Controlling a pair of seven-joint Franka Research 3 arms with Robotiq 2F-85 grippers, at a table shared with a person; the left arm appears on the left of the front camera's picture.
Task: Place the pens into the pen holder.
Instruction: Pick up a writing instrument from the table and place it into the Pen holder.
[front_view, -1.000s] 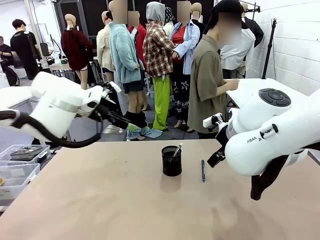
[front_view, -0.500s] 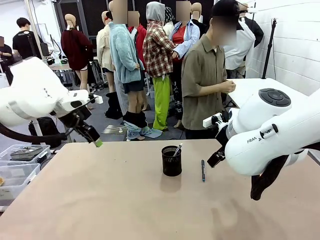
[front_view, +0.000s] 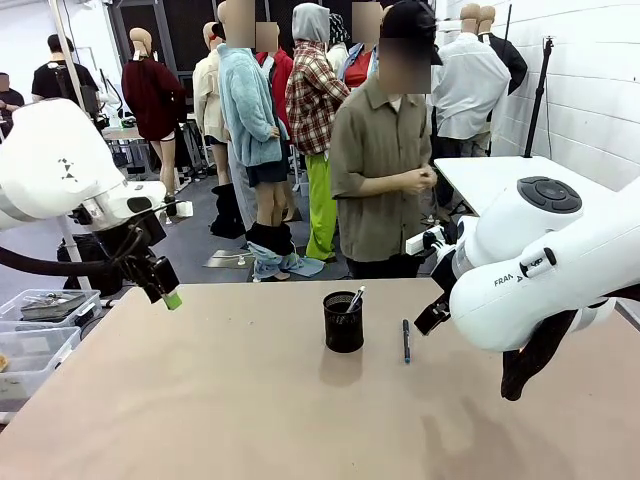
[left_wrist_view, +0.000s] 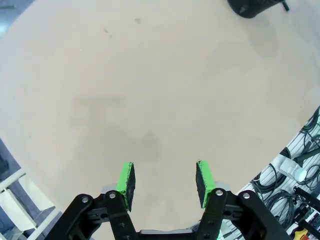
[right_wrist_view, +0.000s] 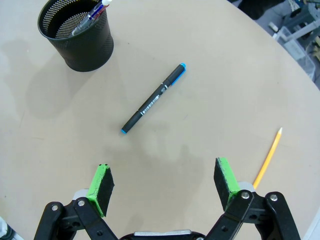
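- One dark pen (front_view: 406, 340) lies flat on the worktop (front_view: 200, 400) in the front view, toward the far edge. It is just beside the black mesh pen holder (front_view: 343, 322), on the side facing the right edge. A pale pen (front_view: 355, 298) leans inside the holder. The left claw (front_view: 170, 296) hangs over the far left corner, well apart from both.
- Left wrist view: the left claw (left_wrist_view: 164, 172) has its jaws partly apart over bare worktop, with nothing between them. The pen holder (left_wrist_view: 255, 6) sits far off.
- Right wrist view: the right claw (right_wrist_view: 165, 177) stands wide apart and empty above the dark pen (right_wrist_view: 153, 99). An orange pencil (right_wrist_view: 267, 157) lies beside one pad. Both look light, stiff and likely to roll, so I would pinch each across its middle.
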